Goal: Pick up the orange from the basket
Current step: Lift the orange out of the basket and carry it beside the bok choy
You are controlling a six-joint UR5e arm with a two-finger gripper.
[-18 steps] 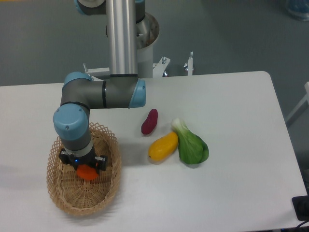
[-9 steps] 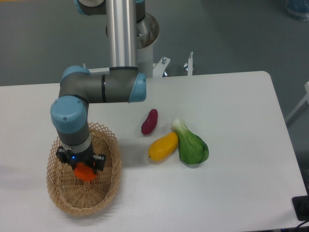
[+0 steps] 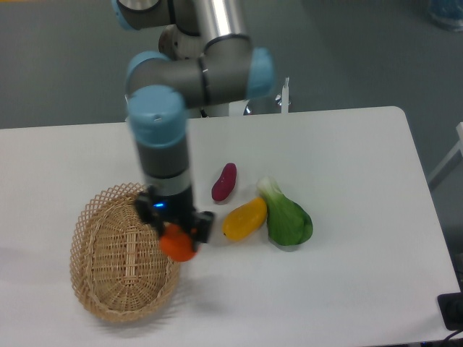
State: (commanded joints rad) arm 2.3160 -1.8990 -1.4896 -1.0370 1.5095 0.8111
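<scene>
The orange (image 3: 177, 246) is small, round and bright orange. My gripper (image 3: 176, 235) is shut on it and holds it in the air above the right rim of the basket (image 3: 108, 289). The basket is oval, light tan wicker, and lies at the front left of the white table with nothing visible inside it. The arm's wrist reaches down from above and hides the top of the orange.
A yellow-orange oval fruit (image 3: 244, 219), a green leafy vegetable (image 3: 287, 218) and a dark red elongated vegetable (image 3: 224, 181) lie on the table right of the gripper. The robot's base post (image 3: 217, 22) stands at the table's back edge.
The gripper has risen out of the basket with the orange in it and moved right, from over the basket's middle to over its right rim. The arm's upper links swung right.
</scene>
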